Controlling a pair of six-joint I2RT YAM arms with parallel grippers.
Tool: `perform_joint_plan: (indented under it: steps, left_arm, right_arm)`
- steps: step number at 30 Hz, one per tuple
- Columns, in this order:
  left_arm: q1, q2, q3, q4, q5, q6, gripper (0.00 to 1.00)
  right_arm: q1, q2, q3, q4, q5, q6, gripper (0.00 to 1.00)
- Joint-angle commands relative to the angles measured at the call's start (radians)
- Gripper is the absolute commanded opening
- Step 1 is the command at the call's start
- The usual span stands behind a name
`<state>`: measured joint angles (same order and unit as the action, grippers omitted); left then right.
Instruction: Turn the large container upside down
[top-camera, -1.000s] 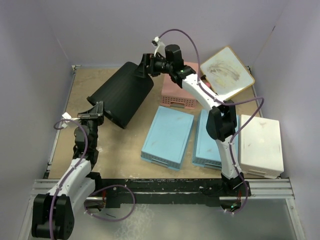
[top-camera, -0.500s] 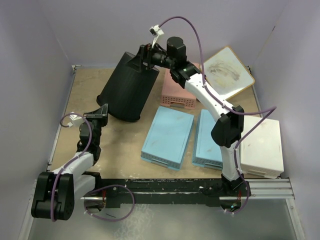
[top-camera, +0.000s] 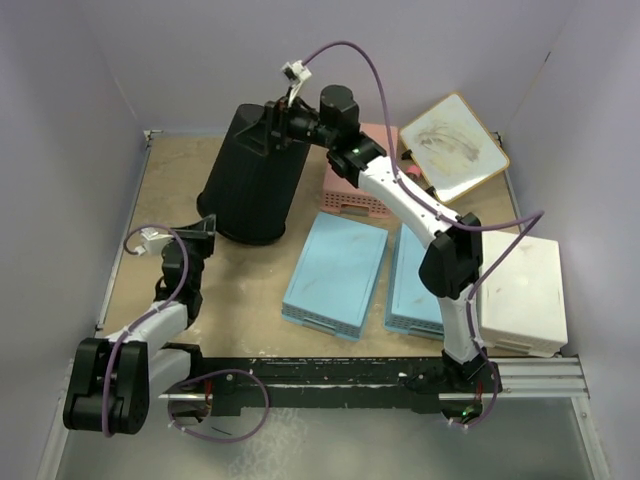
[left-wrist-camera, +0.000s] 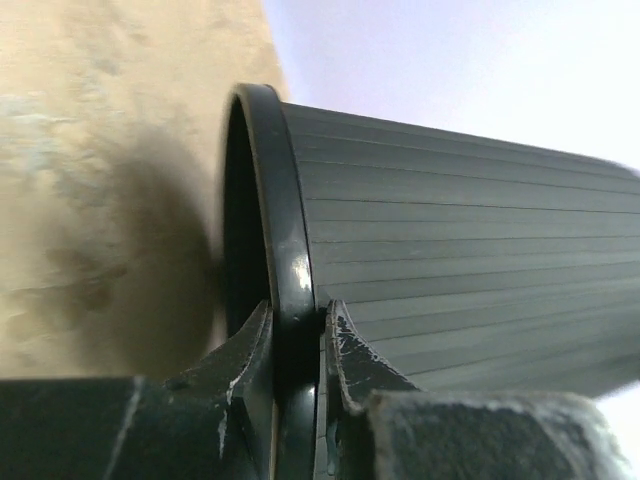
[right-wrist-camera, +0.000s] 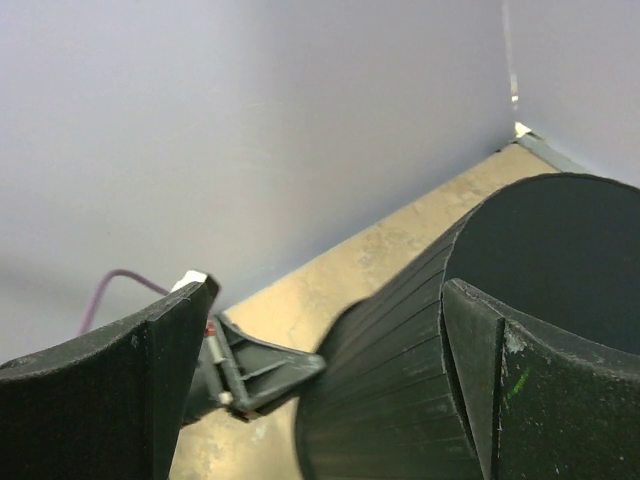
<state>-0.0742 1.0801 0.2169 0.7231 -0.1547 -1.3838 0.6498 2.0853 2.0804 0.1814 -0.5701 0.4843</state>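
Bucket (top-camera: 255, 185) is tilted partly mouth-down at far left of the table (top-camera: 250, 290); right gripper (top-camera: 280, 125) gapes wide beside its upturned base, holding nothing; left gripper (left-wrist-camera: 298, 320) fingers straddle its rim, grip impossible to tell

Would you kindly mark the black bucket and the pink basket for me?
black bucket (top-camera: 250, 182): top external view, ribbed side wall.
pink basket (top-camera: 350, 196): top external view, near perforated edge.

no text, label, brand, number or sign can be read in any view. the tall round black plastic bucket (top-camera: 255, 180) is seen plain. on the wood-framed white board (top-camera: 455, 148) only grey smears are found, no letters.
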Motion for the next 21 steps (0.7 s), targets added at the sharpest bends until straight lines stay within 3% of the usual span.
perform_joint_plan:
  steps: [1, 10, 13, 18, 21]
  left_arm:
    - [-0.024, 0.044, 0.051, -0.222, 0.098, 0.201, 0.15]
    - [-0.024, 0.07, 0.077, -0.228, 0.11, 0.21, 0.16]
    - [-0.024, 0.041, 0.108, -0.281, 0.11, 0.23, 0.16]
    - [-0.026, -0.08, 0.222, -0.53, 0.05, 0.326, 0.17]
    - [-0.025, -0.15, 0.301, -0.713, -0.019, 0.415, 0.22]
  right_arm:
    - [0.186, -0.009, -0.043, -0.161, -0.237, 0.074, 1.0]
    - [0.215, -0.043, -0.032, -0.198, -0.185, 0.05, 1.0]
    - [0.215, -0.062, 0.011, -0.279, -0.142, 0.011, 1.0]
    - [0.215, -0.126, 0.066, -0.452, -0.012, -0.092, 1.0]
    - [0.215, -0.207, 0.017, -0.518, 0.176, -0.171, 1.0]
